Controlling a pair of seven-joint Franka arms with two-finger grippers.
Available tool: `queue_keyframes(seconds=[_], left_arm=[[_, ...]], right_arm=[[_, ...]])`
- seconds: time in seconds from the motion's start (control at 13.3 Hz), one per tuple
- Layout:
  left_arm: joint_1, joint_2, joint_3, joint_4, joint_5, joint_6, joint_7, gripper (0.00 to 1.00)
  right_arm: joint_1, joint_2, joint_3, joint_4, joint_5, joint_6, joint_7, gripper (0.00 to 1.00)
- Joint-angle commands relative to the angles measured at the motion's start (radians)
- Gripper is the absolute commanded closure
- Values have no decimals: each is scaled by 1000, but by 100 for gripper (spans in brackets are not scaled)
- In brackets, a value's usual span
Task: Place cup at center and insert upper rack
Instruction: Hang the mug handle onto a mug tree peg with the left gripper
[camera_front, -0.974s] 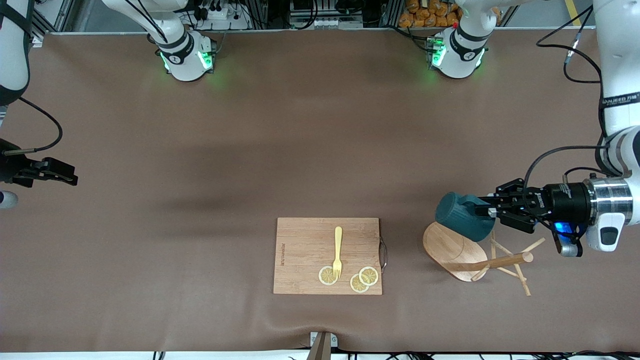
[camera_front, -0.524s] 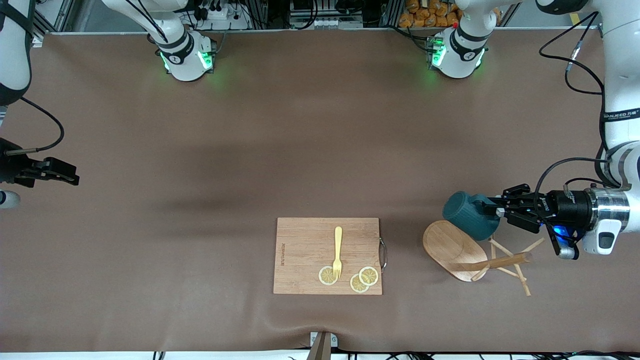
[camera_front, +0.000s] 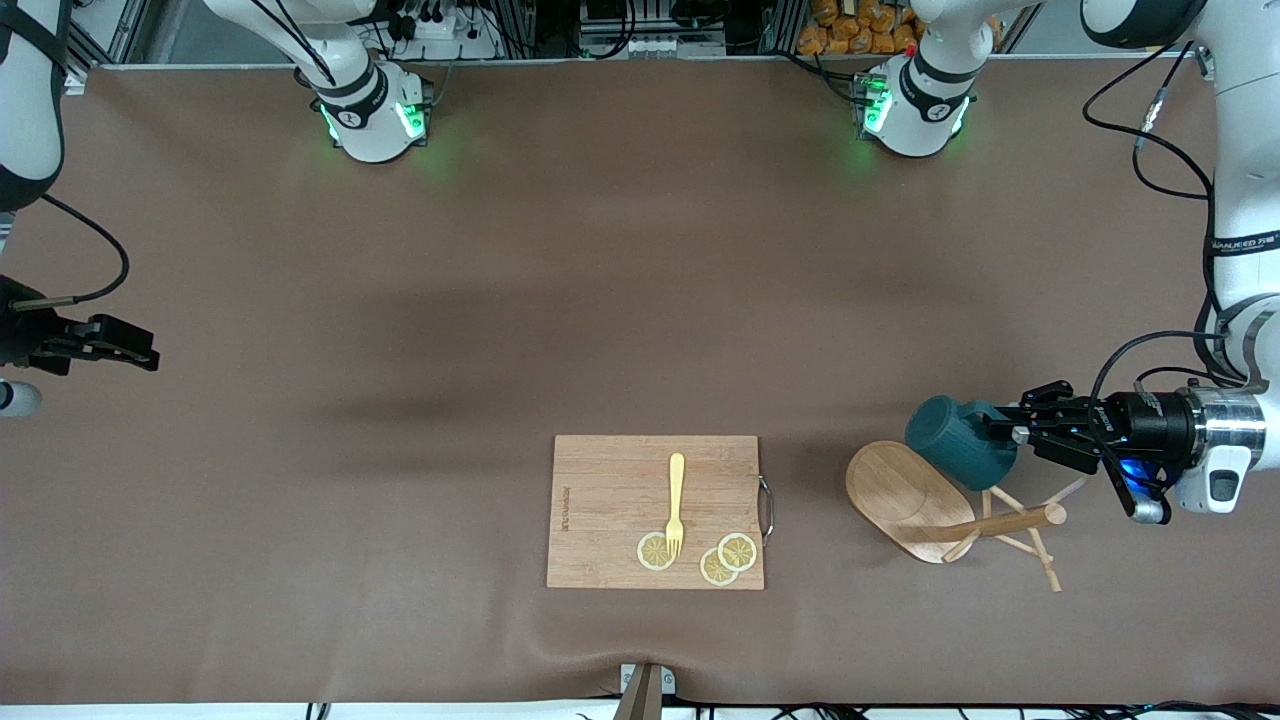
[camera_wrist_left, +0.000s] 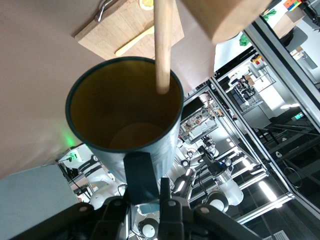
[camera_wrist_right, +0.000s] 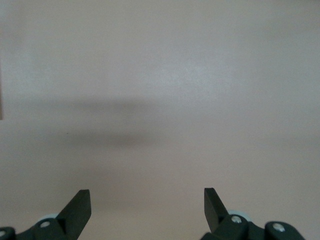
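A brown table (camera_front: 500, 300) seen from a high camera facing two robot arms. At the right arm's end, the right gripper (camera_front: 135, 352) waits over bare table, its fingers (camera_wrist_right: 77, 207) spread wide apart and holding nothing. Toward the middle, close to the front camera, lies a rectangular bamboo cutting board (camera_front: 610, 500) with a metal handle; on it rest a yellow fork (camera_front: 676, 503) and three lemon slices (camera_front: 720, 558), one under the fork's tines. Toward the left arm's end, the wooden mug tree (camera_front: 945, 505) stands upright, its oval base flat on the table and its post and pegs rising toward the camera. Over it, the left gripper (camera_front: 1015, 434) carries the dark teal cup (camera_front: 958, 441) tipped sideways in the air, its fingers (camera_wrist_left: 167, 197) clamped on the cup's handle. In the left wrist view the cup's tan interior (camera_wrist_left: 122, 107) faces the mug tree's post (camera_wrist_left: 163, 45).
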Motion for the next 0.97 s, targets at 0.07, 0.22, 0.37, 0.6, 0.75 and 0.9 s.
queue_keyframes(seconds=[0.07,0.22,0.37,0.6,0.75,0.9], left_arm=[[27,19,-13,18,-47,-9,46,100],[40,23,-13,18,-52,-9,51,100],[49,38,-13,18,-59,-7,83,100],[57,51,-13,18,-78,2,97,100],[64,52,-13,18,-78,17,101,100],[67,60,-13,15,-79,28,120,100]], right_arm=[[18,-16,-8,-3,-1,-6,-6,0],[18,-16,-8,0,-1,-6,-6,0],[19,-15,-6,16,-1,-6,-8,0],[22,-12,-8,27,-1,-6,-8,0],[22,-12,-6,27,-1,-6,-8,0],[22,-12,-6,27,0,-4,-9,0]])
